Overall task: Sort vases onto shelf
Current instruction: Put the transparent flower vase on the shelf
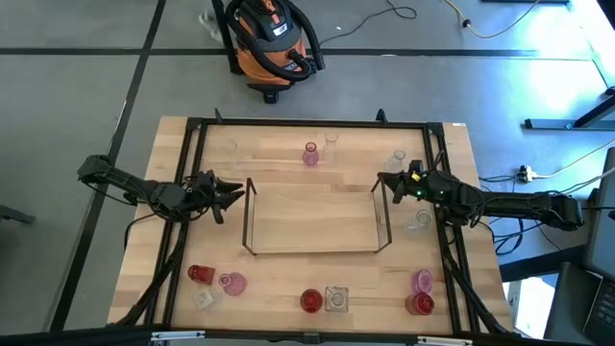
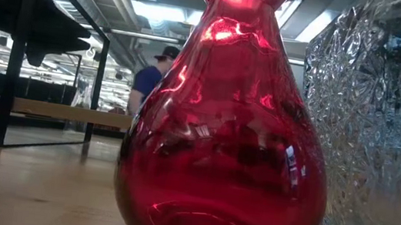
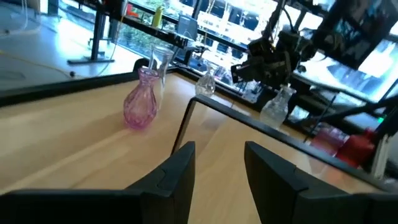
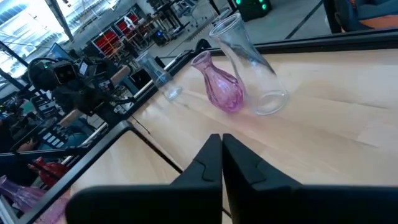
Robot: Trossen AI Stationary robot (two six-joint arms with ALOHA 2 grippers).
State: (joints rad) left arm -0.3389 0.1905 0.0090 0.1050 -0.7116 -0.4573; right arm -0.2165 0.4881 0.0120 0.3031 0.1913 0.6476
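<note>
Counting from above, you have three red vases (image 1: 200, 274) and three pink ones (image 1: 310, 154) on the table, plus about six clear ones (image 1: 335, 299), hard to tally. None stand on the shelf (image 1: 315, 251), mid-table. Your left gripper (image 1: 233, 195) hovers at the shelf's left end, fingers spread, holding nothing; your right gripper (image 1: 384, 181), at the right end, is pressed together.
</note>
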